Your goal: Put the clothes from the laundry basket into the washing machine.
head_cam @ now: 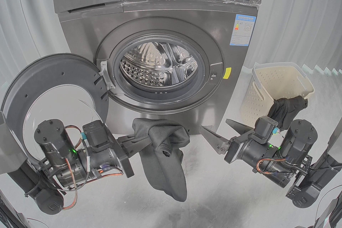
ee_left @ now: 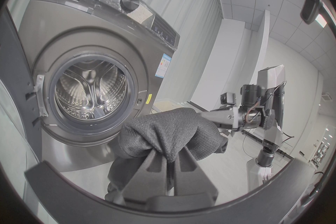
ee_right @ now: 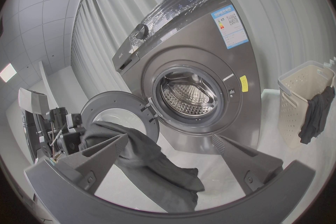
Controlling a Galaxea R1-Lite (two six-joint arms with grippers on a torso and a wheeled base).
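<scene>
Dark garment [head_cam: 164, 157] is clamped between the shut fingers of the left gripper [ee_left: 170, 155]. It is bunched over the fingertips and hangs down below them. The fingers of the right gripper [head_cam: 215, 124] are spread wide apart and are held level with the left fingers, just to the garment's right. The washing machine [head_cam: 153, 25] is seen straight ahead of both sets of fingers. Its drum [head_cam: 156, 65] is exposed, above and beyond the left fingers. Its door [head_cam: 53, 86] is swung fully open, out to the left of them. The laundry basket [head_cam: 281, 82] is set on the floor beside the machine, beyond and right of the right fingers. A second dark garment [head_cam: 286, 109] is draped over its front rim.
</scene>
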